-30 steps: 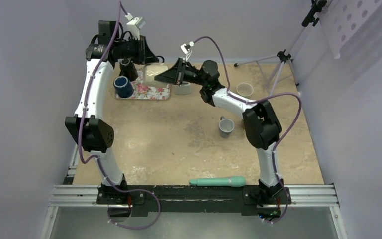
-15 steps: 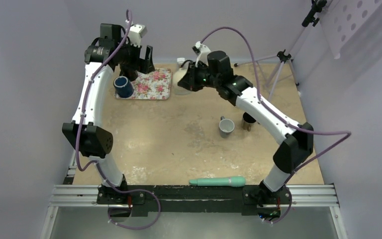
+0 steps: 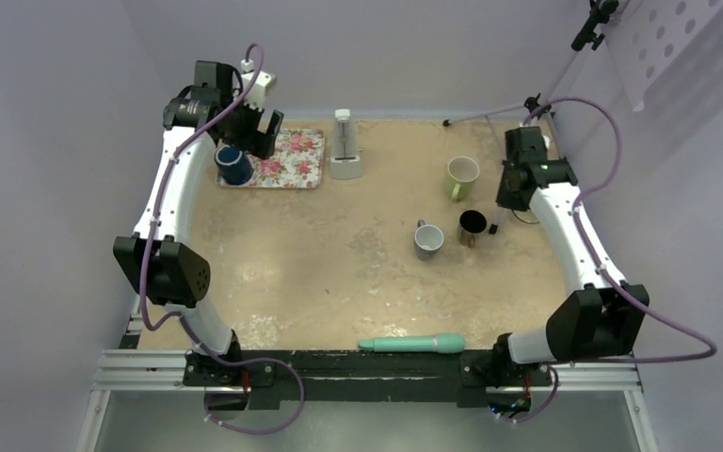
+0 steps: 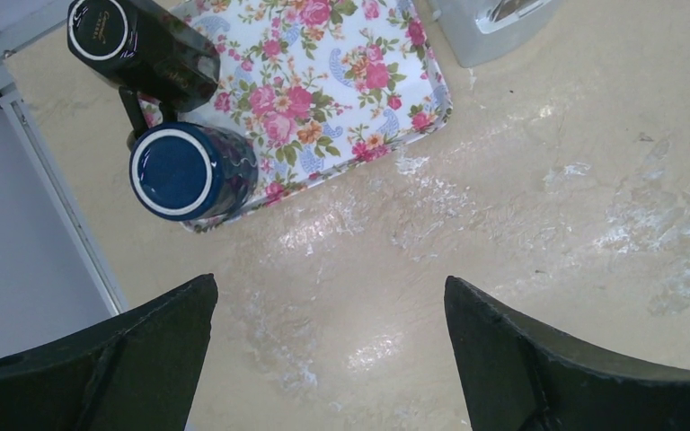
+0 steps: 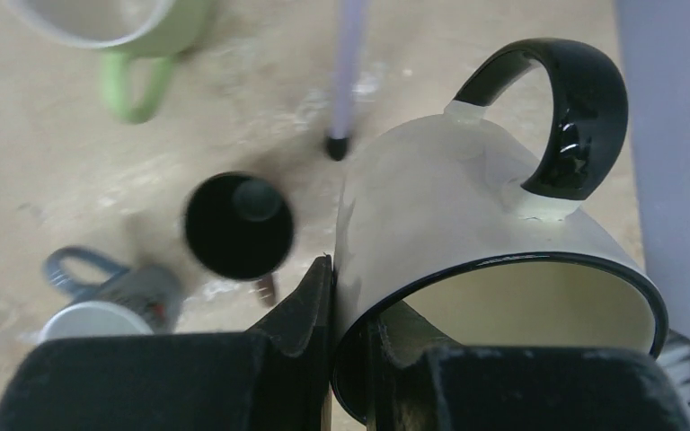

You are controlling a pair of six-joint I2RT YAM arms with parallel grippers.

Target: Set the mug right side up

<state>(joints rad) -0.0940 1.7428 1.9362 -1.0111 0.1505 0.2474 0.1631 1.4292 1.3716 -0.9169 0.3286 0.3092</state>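
Right gripper (image 5: 350,305) clamps the mug (image 5: 440,215), left gripper (image 4: 328,287) spread empty; seat it base-down at your three o'clock, clear of the black cup (image 5: 238,224).

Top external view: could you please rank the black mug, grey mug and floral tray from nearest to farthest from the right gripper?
From the right gripper, holding the white mug:
1. Black mug, just to its left.
2. Grey mug, further left, mid-table.
3. Floral tray, far-left corner.
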